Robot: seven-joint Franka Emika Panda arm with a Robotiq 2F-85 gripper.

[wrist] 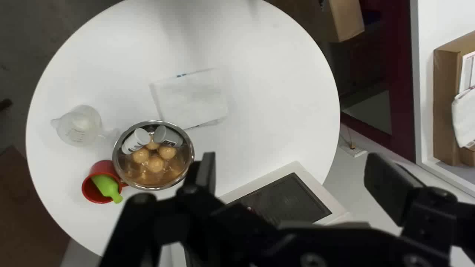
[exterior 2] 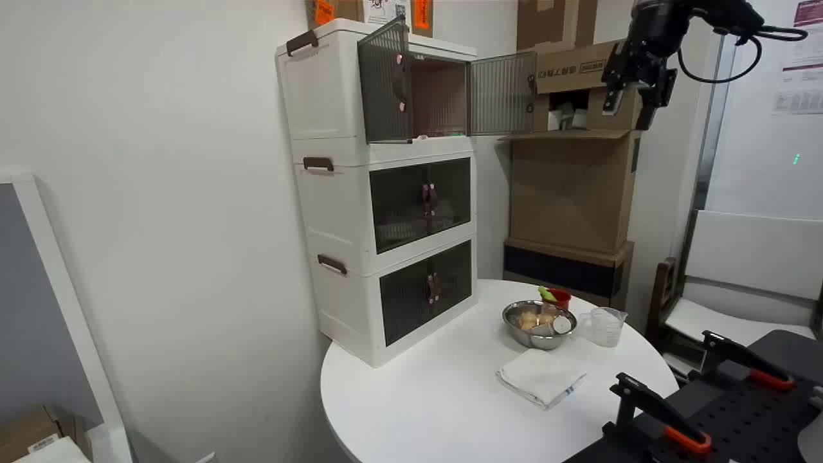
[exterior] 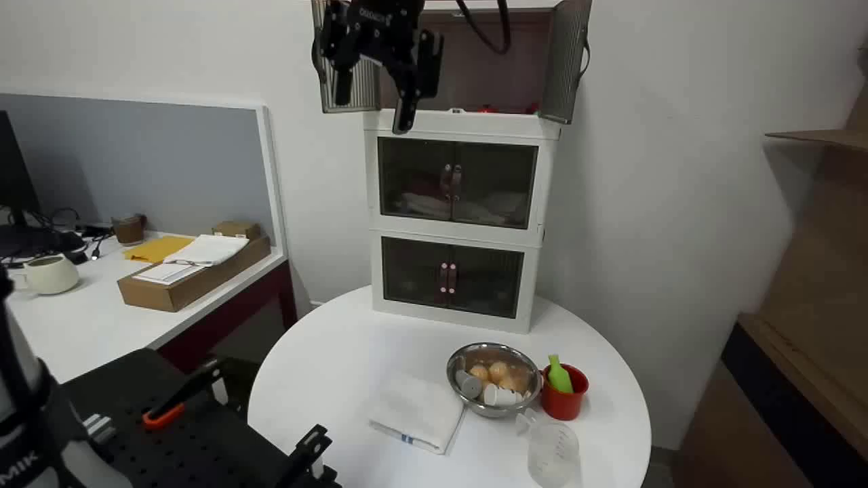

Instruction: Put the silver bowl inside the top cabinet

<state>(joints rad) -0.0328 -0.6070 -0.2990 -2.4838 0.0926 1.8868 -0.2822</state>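
Silver bowl (exterior 2: pixel 532 339): upright on the white round bench (exterior 2: pixel 411 405), well below the jaws and off to one side; in the wrist view it lies wholly left of the gap between the fingers (wrist: pixel 206 172), its rim just beside the left-hand one there, though both exterior views show them far apart in height
Bowl contents: balls (wrist: pixel 156 164) of beige-orange food and two small pale containers (wrist: pixel 136 140), far under the jaws
Jaws: spread wide, fingers apart, nothing held between them; high above the bench in both exterior views, tips pointing down
Top cabinet (exterior 2: pixel 325 96): uppermost of the white stack, roughly level with the jaws and well apart from them; both doors (exterior: pixel 566 64) stand open, and in an exterior view the jaws hide part of its opening
Lower units (exterior 2: pixel 335 212): below the jaws, dark fronts closed; part of one shows through the gap in the wrist view
Red cup (exterior: pixel 563 408): beside the bowl, farther left of the jaws in the wrist view, a green thing (wrist: pixel 106 186) leaning in it
Measuring jug (wrist: pixel 78 126): near the bowl, farthest left of the jaws there
Folded cloth (wrist: pixel 191 98): below the jaws, mostly left of the gap, higher up the wrist view
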